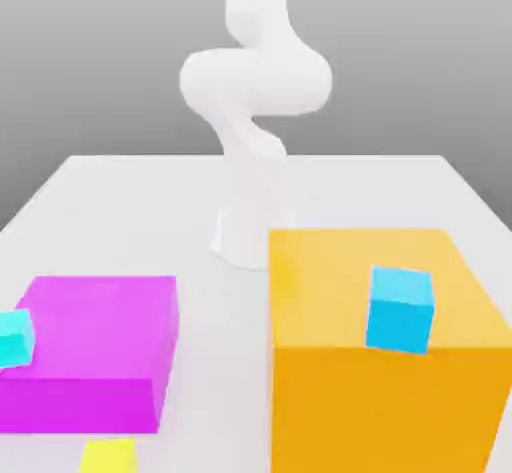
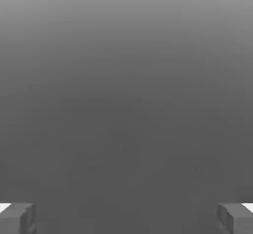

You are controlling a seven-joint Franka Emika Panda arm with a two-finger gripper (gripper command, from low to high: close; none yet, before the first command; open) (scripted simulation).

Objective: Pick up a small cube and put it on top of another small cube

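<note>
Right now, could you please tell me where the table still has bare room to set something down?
The table is bare between the arm's base and the magenta block. The near side is crowded: orange block, two cyan cubes, yellow cube, with a narrow lane between the blocks.

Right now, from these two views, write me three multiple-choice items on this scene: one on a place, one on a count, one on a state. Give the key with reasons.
1. Where does the cyan cube on the exterior view's right sit?
A. On the orange block
B. On the magenta block
C. On the bare table

2. How many cyan cubes are in the exterior view?
A. One
B. Two
C. Four

3. How does the gripper stand in the hand view?
A. Shut on a cube
B. Shut and empty
C. Open and empty

Key:
1. A: that cyan cube rests on top of the orange block.
2. B: a second cyan cube sits on the magenta block.
3. C: the gripper has its fingers far apart with nothing between them.
</note>
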